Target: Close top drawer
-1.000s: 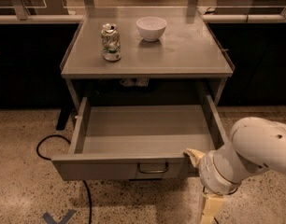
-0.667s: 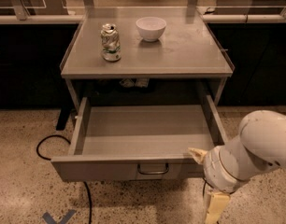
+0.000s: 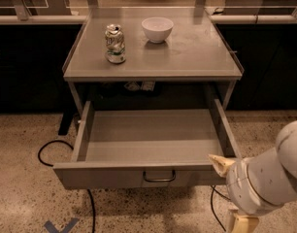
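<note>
Top drawer, a wide, shallow grey metal drawer with a flat front and a small dark loop handle at its centre, stands pulled far out beneath the grey metal table, with nothing visible lying inside. Closing is judged not yet begun; the whole push remains. The robot's cream-tipped gripper sits at the front's right corner, seemingly touching it. It is spread fully open; nothing appears held. Above stand a crushed can and a white bowl.
</note>
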Robot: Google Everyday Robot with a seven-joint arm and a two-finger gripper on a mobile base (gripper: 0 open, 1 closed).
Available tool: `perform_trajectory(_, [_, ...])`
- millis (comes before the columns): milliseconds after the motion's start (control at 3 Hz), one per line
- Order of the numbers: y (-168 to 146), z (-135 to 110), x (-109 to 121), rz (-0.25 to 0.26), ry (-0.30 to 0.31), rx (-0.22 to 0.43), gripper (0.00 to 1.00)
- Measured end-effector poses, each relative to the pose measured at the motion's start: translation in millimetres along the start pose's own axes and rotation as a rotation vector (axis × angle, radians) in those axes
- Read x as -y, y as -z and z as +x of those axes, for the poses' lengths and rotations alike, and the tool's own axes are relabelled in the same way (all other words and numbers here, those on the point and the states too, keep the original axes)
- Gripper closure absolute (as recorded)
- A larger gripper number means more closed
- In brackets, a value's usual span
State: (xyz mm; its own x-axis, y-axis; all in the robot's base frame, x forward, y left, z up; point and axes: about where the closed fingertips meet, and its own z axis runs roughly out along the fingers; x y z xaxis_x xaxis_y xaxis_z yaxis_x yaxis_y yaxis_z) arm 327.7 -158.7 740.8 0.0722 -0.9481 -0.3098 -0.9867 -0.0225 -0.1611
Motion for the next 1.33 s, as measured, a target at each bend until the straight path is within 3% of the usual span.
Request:
perform_trajectory(333, [-26.6,8.2,12.7,-0.059,-0.008,0.031,0.0])
perform_trajectory(667, [-75.1,22.6,33.2,-0.174,-0.03,0.082,0.0])
perform_trajectory(1000, [-92.9,26.4,36.3,-0.24,-0.039,0.107,0.0])
perform_trajectory(1333, [-92.9,26.4,36.3,-0.24,-0.039,0.107,0.0])
